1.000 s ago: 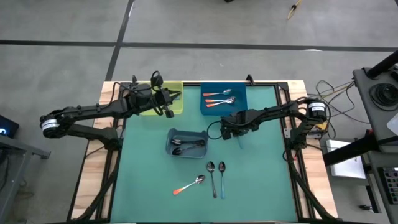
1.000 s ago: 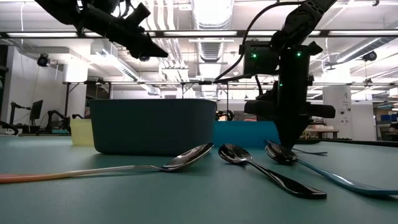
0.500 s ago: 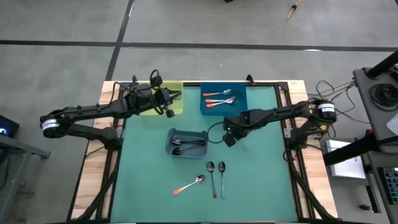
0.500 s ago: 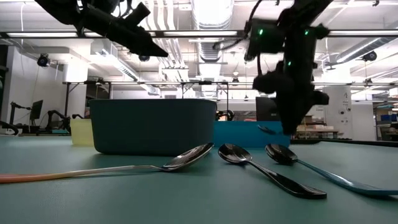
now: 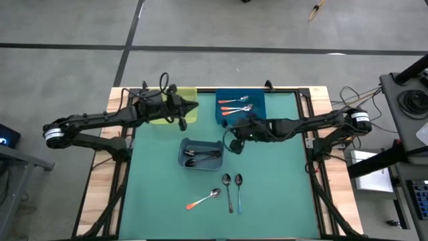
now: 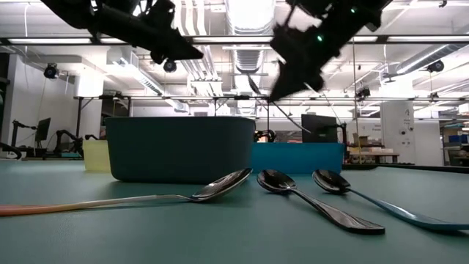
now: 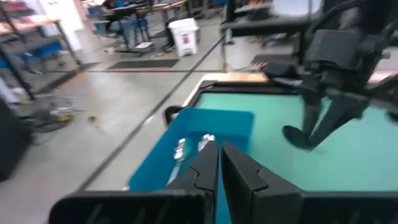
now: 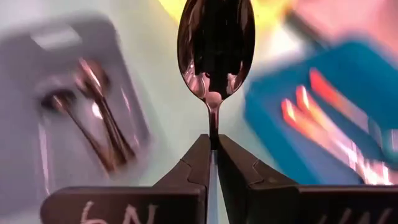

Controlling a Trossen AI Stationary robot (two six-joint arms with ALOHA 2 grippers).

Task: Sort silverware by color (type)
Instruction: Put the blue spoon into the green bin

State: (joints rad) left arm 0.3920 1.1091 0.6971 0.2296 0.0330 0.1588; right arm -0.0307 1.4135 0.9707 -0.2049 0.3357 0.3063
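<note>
- The right gripper is pinched on a spoon at the thin neck just below the bowl. The shiny bowl stands up in front of its wrist camera.
- In the overhead view that gripper hangs in the middle of the frame, between the grey bin and the blue bin.
- The held spoon's handle is hidden, so I cannot tell its colour, nor which bin it belongs in.
- The left gripper waits over the yellow-green bin in the upper middle of the overhead frame. Its fingers are pressed together on nothing I can see.
- Orange-handled spoons lie in the blue bin, and dark spoons lie in the grey one.
- Three spoons are unsorted on the green mat, in the lower middle of the frame: an orange-handled one, a dark one and a light-blue-handled one.
- These spoons look light, stiff and smooth. A polished surface is likely slippery, so a spoon may twist or slide in the fingers.
- A pinch across the narrow neck or mid-handle seems best, since the rounded bowl gives the fingers little to bite on.
- Lying flat on the mat, a handle leaves little room for fingers to get under it.
</note>
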